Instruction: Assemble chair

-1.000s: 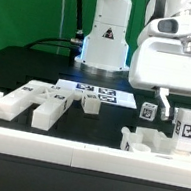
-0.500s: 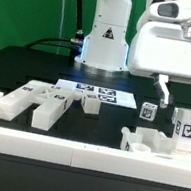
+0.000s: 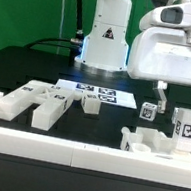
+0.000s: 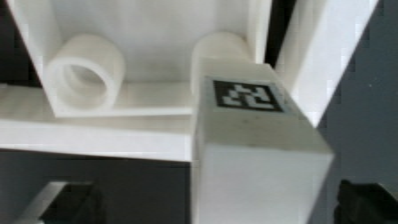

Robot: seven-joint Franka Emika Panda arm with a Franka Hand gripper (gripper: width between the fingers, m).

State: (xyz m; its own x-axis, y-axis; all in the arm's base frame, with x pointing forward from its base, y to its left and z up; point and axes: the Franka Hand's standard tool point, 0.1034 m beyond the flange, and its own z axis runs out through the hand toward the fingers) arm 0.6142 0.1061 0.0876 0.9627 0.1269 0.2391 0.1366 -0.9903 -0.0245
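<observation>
The chair lies in loose white tagged parts on the black table. Flat pieces [image 3: 42, 100] and a small block [image 3: 92, 104] sit at the exterior view's left. At the right are a tagged cube [image 3: 148, 112], a tagged bar [image 3: 187, 127] and a low piece [image 3: 156, 144]. My gripper [image 3: 160, 97] hangs just above this right-hand group. In the wrist view my gripper [image 4: 210, 206] is open. A tagged white bar [image 4: 249, 120] lies below, between the dark fingertips [image 4: 43, 204], with gaps on both sides. The low piece's round white socket [image 4: 82, 76] lies beside it.
The marker board [image 3: 102, 91] lies flat in front of the arm's base [image 3: 102, 46]. A long low white border rail [image 3: 73, 153] runs along the table's front edge. A green backdrop stands behind.
My gripper has risen a little and drifted slightly toward the exterior view's left. The jaws stay open and the parts have not moved.
</observation>
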